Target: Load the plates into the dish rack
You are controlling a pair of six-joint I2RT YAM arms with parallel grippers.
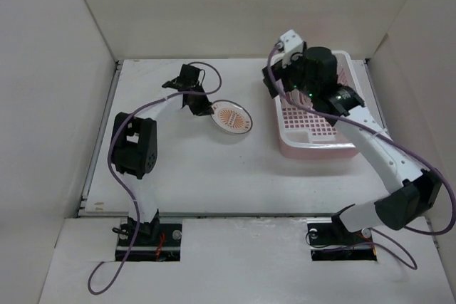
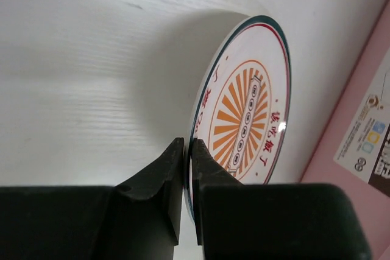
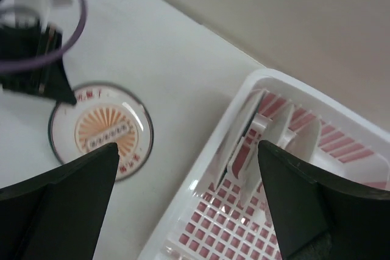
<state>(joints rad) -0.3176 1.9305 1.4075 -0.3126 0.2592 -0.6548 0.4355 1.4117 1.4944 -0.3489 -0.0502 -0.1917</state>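
A plate with an orange sunburst centre and dark rim [image 1: 232, 117] is held above the table left of the pink dish rack [image 1: 313, 149]. My left gripper [image 1: 197, 99] is shut on its left rim, and the plate looks tilted off the table. The left wrist view shows the jaws [image 2: 187, 150] pinching the rim of the plate [image 2: 250, 108], with the rack's wall [image 2: 359, 150] beyond. My right gripper [image 1: 273, 82] is open and empty over the rack's far left corner [image 3: 187, 146]. Below it I see the plate [image 3: 100, 131] and the rack's rim [image 3: 201, 181]. At least one plate [image 3: 239, 131] stands on edge in the divider slots.
Pale walls close in the table on the left, back and right. The rack stands near the right wall. A purple cable [image 1: 153, 108] runs along the left arm. The left gripper's body [image 3: 33, 59] shows at the top left of the right wrist view.
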